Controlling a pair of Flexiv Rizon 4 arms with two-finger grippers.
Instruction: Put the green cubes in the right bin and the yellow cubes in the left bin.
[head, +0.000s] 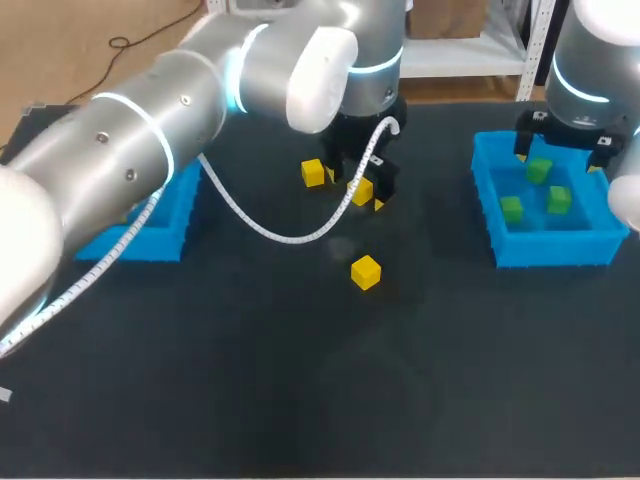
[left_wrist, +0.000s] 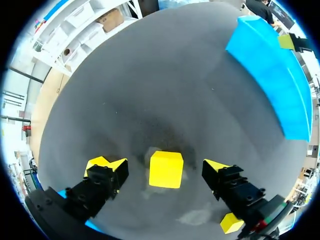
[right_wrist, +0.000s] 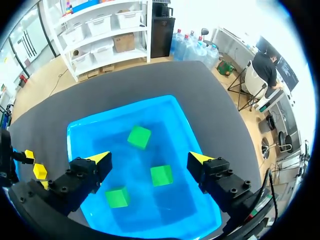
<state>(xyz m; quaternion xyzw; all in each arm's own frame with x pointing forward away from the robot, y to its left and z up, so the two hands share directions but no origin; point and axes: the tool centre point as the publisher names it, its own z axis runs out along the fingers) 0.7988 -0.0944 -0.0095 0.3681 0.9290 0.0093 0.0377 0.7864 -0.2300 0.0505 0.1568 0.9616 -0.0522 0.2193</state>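
Three green cubes (right_wrist: 139, 136) lie inside the right bin (head: 550, 248), which sits by the right edge of the surface (head: 300, 380). The right gripper (right_wrist: 151, 160) hangs open above them, touching none. The left gripper (left_wrist: 162, 165) is down near the middle of the far edge, its fingers spread with one yellow cube (left_wrist: 166, 169) resting on the surface between them, a gap on each side. A second yellow cube (head: 313, 172) lies just beside it toward the left edge, and a third yellow cube (head: 366, 272) sits nearer the centre. The left bin (head: 165, 235) stands by the left edge, partly hidden by the left arm (head: 150, 140).
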